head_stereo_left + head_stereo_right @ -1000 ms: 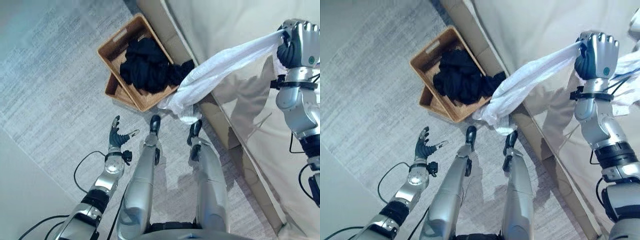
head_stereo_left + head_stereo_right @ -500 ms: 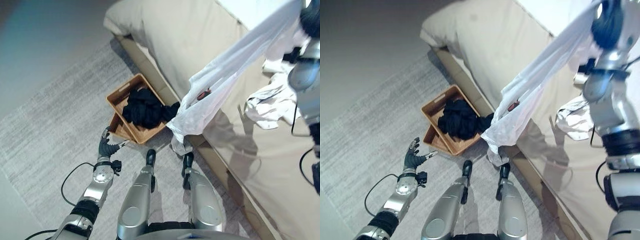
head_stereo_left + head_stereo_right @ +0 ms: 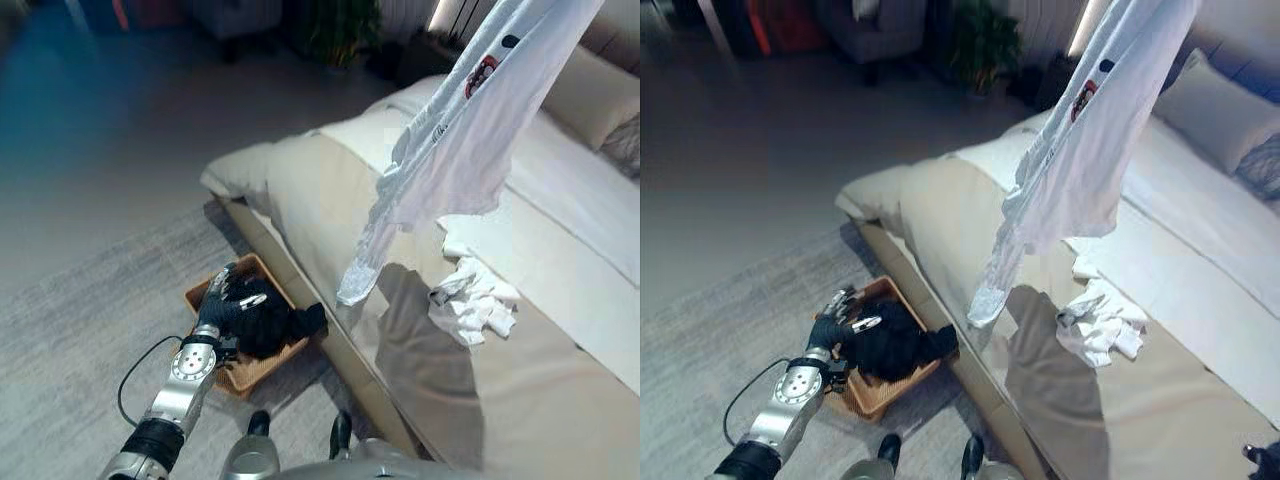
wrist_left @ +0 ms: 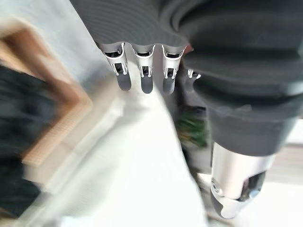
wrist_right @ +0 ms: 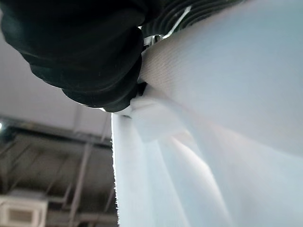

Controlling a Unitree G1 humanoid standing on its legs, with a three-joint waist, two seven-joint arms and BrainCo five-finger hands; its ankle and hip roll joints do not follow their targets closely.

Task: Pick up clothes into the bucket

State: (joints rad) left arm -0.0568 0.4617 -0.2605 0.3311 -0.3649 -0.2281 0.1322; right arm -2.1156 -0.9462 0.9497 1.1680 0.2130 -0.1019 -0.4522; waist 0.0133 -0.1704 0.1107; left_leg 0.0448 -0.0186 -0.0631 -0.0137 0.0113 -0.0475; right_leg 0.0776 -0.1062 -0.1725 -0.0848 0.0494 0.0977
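The white shirt (image 3: 455, 150), soft and light, is clenched by the right hand (image 5: 94, 56) and hangs limp below it; the left hand (image 3: 222, 305) is held relaxed over the basket (image 3: 250, 370).

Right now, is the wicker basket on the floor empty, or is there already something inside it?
Not empty. The wicker basket holds a heap of dark clothes, with one part hanging over its rim toward the bed.

White shirt (image 3: 450, 150), tan basket (image 3: 245, 372), black clothes (image 3: 262, 325)
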